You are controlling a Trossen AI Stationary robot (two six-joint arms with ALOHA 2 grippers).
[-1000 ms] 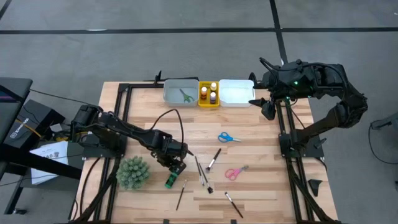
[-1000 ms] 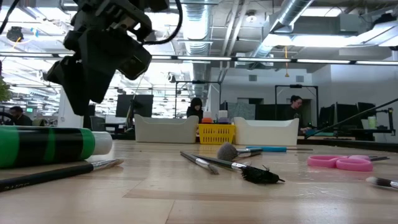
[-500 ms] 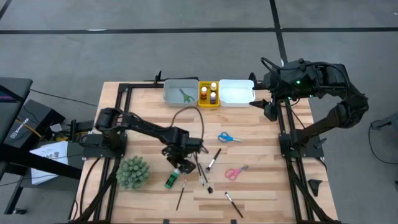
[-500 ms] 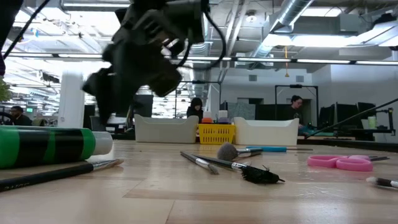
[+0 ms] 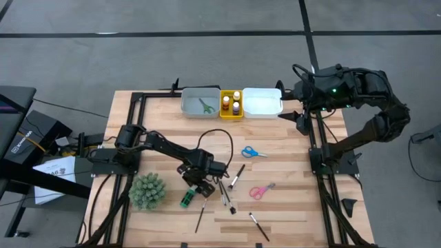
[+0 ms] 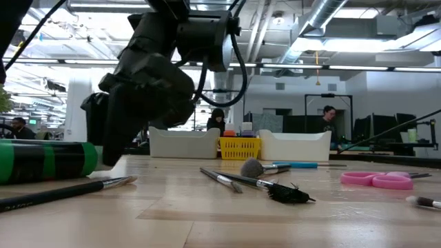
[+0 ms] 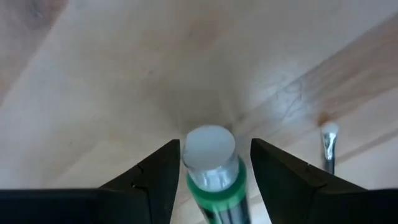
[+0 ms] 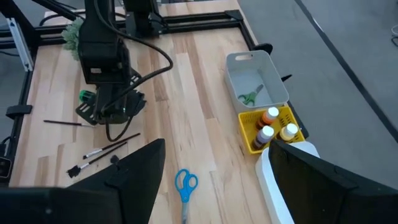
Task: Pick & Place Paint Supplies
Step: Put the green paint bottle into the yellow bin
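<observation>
Green paint bottle [image 7: 212, 167], cylindrical, white-capped, lying on pale wood table [image 7: 93, 81]. Left gripper [image 7: 211, 163]: dark fingers spread, straddling bottle. Right gripper [image 8: 211, 171]: spread wide above white tray [image 5: 262, 102].

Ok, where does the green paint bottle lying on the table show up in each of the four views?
High view: green paint bottle lies low centre-left, under the left gripper.
Low view: far left, lying on its side, beside that gripper.
Left wrist view: bottom centre, white cap forward, between the open fingers, not yet gripped.
Right wrist view: small green spot at left, beside the left arm.
Shared landmark: the left gripper itself.
</observation>
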